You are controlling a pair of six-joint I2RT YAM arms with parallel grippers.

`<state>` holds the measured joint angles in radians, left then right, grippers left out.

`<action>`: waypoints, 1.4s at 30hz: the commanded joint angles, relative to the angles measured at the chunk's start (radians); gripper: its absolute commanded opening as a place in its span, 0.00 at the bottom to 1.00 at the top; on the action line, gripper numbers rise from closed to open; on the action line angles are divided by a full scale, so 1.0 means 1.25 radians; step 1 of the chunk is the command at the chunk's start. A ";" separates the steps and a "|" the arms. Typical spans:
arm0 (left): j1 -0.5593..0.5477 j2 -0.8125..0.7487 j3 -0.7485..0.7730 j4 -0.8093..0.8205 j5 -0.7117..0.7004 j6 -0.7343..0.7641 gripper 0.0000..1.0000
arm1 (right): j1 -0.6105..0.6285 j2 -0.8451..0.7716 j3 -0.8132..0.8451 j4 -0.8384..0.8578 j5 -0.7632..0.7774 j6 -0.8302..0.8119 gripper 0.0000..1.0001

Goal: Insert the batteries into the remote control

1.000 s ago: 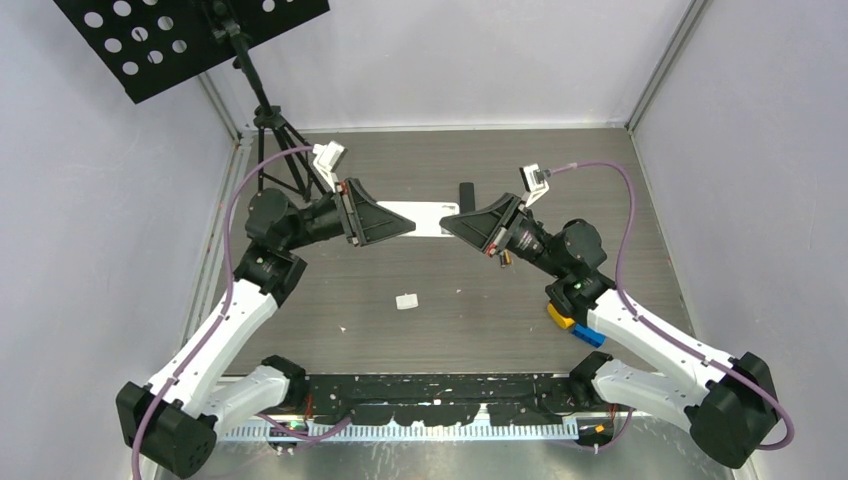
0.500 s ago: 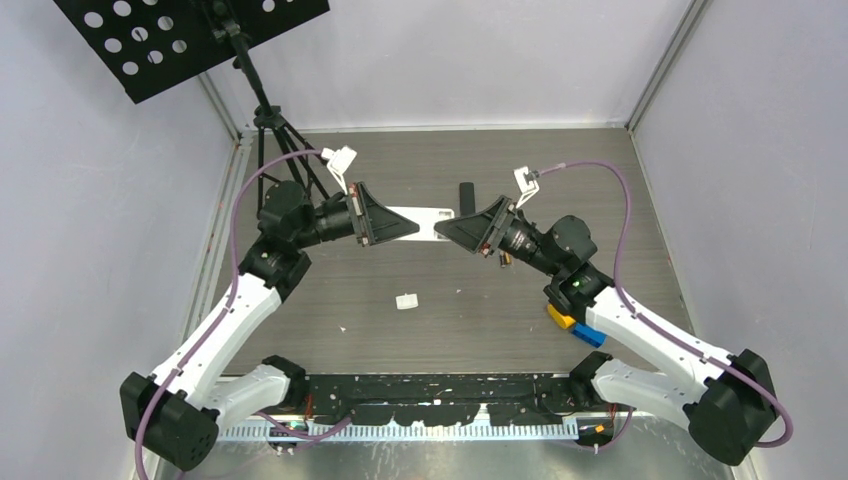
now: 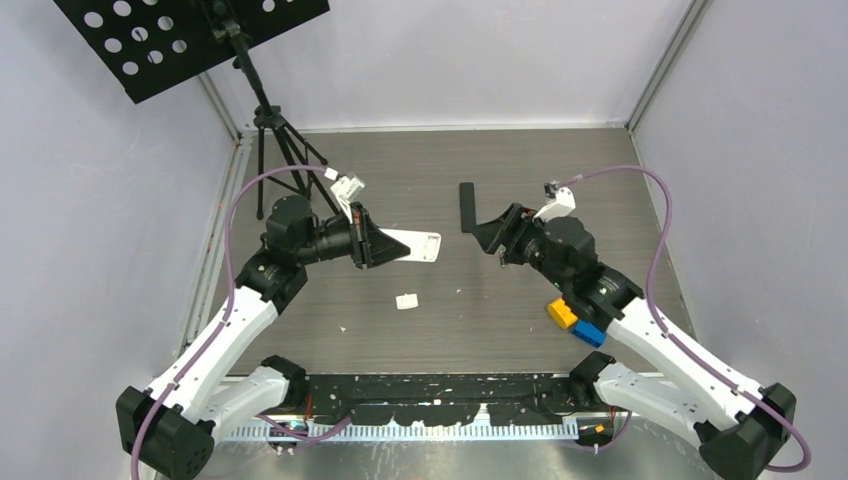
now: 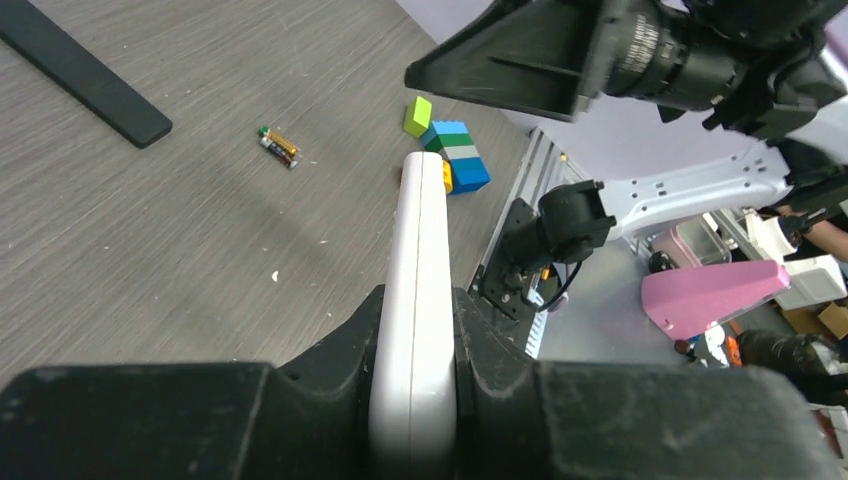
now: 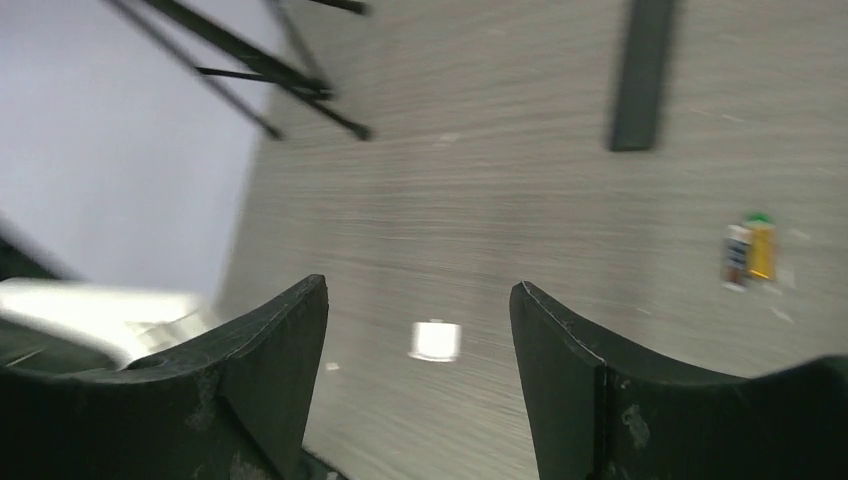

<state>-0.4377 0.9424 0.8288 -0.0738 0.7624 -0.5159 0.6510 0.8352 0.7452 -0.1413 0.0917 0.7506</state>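
At ten o'clock on the table (image 3: 420, 160), counting the far wall as twelve, a black music stand (image 3: 190, 40) rises on its tripod. Toward three o'clock from it, the left gripper (image 4: 415, 312) is clamped tight on one end of the white remote (image 4: 420, 230). Its fingers press both flat faces, so the remote is held flat. In the overhead view the remote's free end points to three o'clock. A small white piece (image 3: 407, 301) lies on the table at six o'clock from the remote, apart from it.

Next comes a black strip (image 3: 466, 205), lying flat at one o'clock from the remote's free end. The right gripper (image 5: 420, 285) sits at five o'clock of that strip and faces the remote across a gap. Its jaws stand wide apart with nothing between them; only bare table and the small white piece show through the gap.

Two batteries (image 4: 278, 146) lie side by side and touching on the table. One is gold and black with a green tip; the other's colour is hard to tell. In the left wrist view they rest between the black strip and the toy blocks (image 4: 455, 150), and no gripper touches them. The blocks sit by the right arm at four o'clock on the table, with a lime one just beside a blue and green stack.
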 commanded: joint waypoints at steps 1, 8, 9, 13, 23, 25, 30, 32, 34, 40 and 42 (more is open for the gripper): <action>-0.001 -0.007 -0.012 0.048 0.047 0.069 0.00 | -0.013 0.103 0.063 -0.224 0.205 -0.066 0.72; -0.001 -0.005 -0.030 0.095 0.091 0.058 0.00 | -0.100 0.303 0.088 -0.276 0.216 -0.067 0.67; -0.001 -0.004 -0.030 0.094 0.091 0.058 0.00 | -0.113 0.327 0.092 -0.274 0.204 -0.068 0.63; -0.001 -0.003 -0.032 0.096 0.090 0.052 0.00 | -0.146 0.405 0.103 -0.245 0.153 -0.087 0.45; -0.001 0.008 -0.033 0.097 0.087 0.042 0.00 | -0.154 0.565 0.161 -0.174 0.086 -0.136 0.31; -0.001 0.008 -0.033 0.095 0.086 0.041 0.00 | -0.154 0.588 0.171 -0.173 0.099 -0.139 0.31; -0.001 0.011 -0.030 0.086 0.083 0.043 0.00 | -0.154 0.611 0.171 -0.144 0.109 -0.175 0.30; -0.001 0.013 -0.026 0.081 0.083 0.047 0.00 | -0.153 0.618 0.173 -0.141 0.110 -0.186 0.29; -0.001 0.015 -0.024 0.078 0.084 0.049 0.00 | -0.154 0.628 0.176 -0.139 0.108 -0.195 0.30; -0.001 0.023 -0.021 0.072 0.083 0.050 0.00 | -0.154 0.667 0.183 -0.137 0.114 -0.216 0.29; -0.001 0.024 -0.021 0.070 0.083 0.050 0.00 | -0.153 0.676 0.187 -0.138 0.115 -0.217 0.29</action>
<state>-0.4377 0.9764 0.7868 -0.0132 0.8562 -0.4633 0.4606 1.6646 0.9401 -0.3412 0.2111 0.5060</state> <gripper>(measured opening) 0.217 0.291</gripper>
